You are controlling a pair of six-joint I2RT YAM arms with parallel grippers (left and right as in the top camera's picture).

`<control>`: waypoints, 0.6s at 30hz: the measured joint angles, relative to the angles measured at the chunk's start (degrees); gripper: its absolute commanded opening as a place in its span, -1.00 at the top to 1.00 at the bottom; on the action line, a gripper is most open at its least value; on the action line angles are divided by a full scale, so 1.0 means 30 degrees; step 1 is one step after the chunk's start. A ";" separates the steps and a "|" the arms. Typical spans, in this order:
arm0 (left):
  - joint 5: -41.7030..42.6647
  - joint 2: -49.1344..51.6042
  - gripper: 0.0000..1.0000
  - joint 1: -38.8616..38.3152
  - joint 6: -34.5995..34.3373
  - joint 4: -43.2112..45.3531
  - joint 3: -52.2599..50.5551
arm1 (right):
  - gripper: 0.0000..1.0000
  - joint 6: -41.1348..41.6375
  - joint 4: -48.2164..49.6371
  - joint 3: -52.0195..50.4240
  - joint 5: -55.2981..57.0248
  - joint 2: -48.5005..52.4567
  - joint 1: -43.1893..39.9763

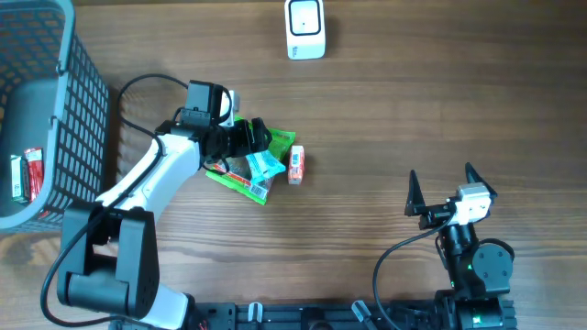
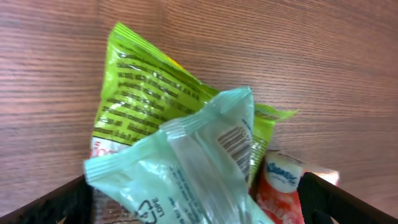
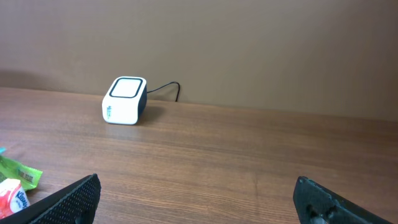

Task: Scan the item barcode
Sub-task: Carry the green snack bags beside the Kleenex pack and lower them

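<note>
Teal packet (image 2: pixel 180 168) is seen lying on the surface (image 1: pixel 413 92), uppermost in a small heap, between the widely spread fingers of the left gripper (image 1: pixel 252 137); its barcode (image 2: pixel 235 144) is turned upward. A green snack packet (image 2: pixel 143 99) is overlapped beneath it, and a red-and-white tissue pack (image 2: pixel 280 186) is lodged just beside it. Off to the right, the right gripper (image 1: pixel 440 179) is held with its jaws spread and nothing between them. A grey basket (image 1: pixel 55 110) is set at the left. A white scanner (image 1: pixel 304 29) is placed at the far edge, well apart from the heap.
</note>
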 measured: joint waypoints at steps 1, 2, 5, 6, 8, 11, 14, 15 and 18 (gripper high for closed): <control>-0.0168 0.0000 -1.00 0.0000 0.0131 -0.0007 0.0000 | -1.00 0.0000 0.0007 0.0000 0.0000 0.0000 0.0000; -0.0525 0.0000 -0.99 0.0000 0.0284 -0.0015 0.0015 | -1.00 0.0000 0.0007 0.0000 0.0000 0.0000 0.0000; -0.1464 -0.0036 -1.00 0.0000 0.0539 -0.0036 0.0415 | -0.99 0.0000 0.0007 0.0000 0.0000 0.0000 0.0000; -0.1778 -0.0102 -1.00 0.0000 0.0561 -0.0029 0.0736 | -0.99 0.0000 0.0007 0.0000 0.0000 0.0000 0.0000; -0.2011 -0.0393 -1.00 0.0000 0.0452 -0.0109 0.1224 | -0.99 0.0000 0.0007 0.0000 0.0000 0.0000 0.0000; -0.1960 -0.0867 0.92 -0.0007 -0.0248 -0.0933 0.1559 | -1.00 0.0000 0.0007 0.0000 0.0000 0.0000 0.0000; -0.1355 -0.0911 0.92 -0.0313 -0.0612 -0.2419 0.1581 | -0.99 0.0000 0.0007 0.0000 0.0000 0.0000 0.0000; -0.1268 -0.0911 0.92 -0.0452 -0.0634 -0.2477 0.1581 | -0.99 0.0000 0.0007 0.0000 0.0000 0.0000 0.0000; -0.1078 -0.0911 0.92 -0.0852 -0.0699 -0.2477 0.1581 | -0.99 0.0000 0.0007 0.0000 0.0000 0.0000 0.0000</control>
